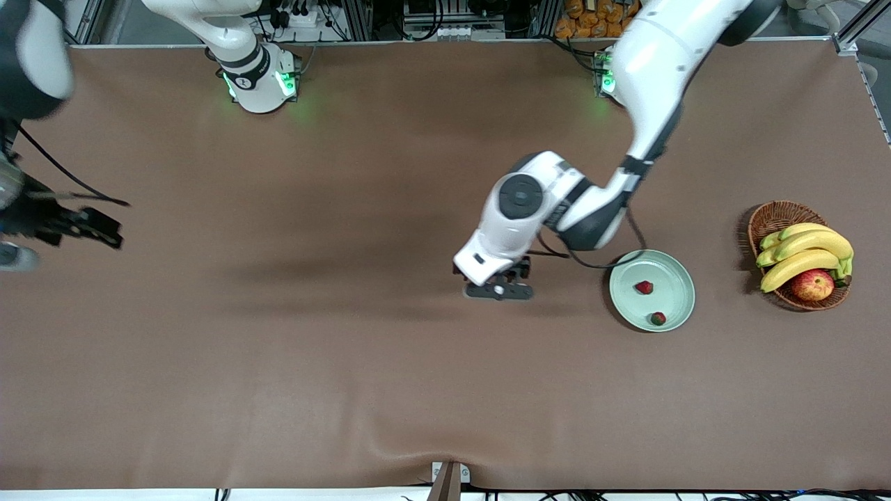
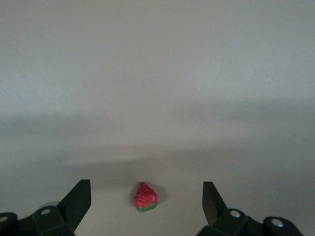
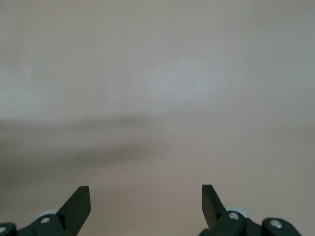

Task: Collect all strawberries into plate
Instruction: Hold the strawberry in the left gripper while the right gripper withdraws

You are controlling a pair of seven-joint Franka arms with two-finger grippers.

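**Two berries on the plate, a third under the left gripper**

Only the left wrist view shows the third strawberry (image 2: 145, 197): it lies on the bare brown table (image 1: 278, 362) between the spread fingers of the left gripper (image 2: 146, 196), touching neither finger. In the front view this berry is hidden under the left arm's white wrist, and the left gripper (image 1: 502, 287) shows there only as a dark bar beneath that wrist.

The front view gives what the wrist views lack. The plate (image 1: 679, 284) lies on the table toward the left arm's end, and two strawberries rest in it: one (image 1: 644, 287) near the plate's middle, the other (image 1: 658, 319) by the rim nearer the front camera. A wicker basket (image 1: 773, 217) with bananas (image 1: 807, 254) and an apple (image 1: 812, 284) stands near the plate, closer still to the left arm's end.

The left arm reaches out from its base, bends sharply at the elbow near the plate and folds toward the table's middle, its wrist pointing down. Its gripper is open over the table beside the plate, on the side toward the right arm's end.

The right gripper (image 3: 146, 196) is also open, with nothing between its fingers, only table below. The right arm is moving at its own end of the table, well apart from the plate.
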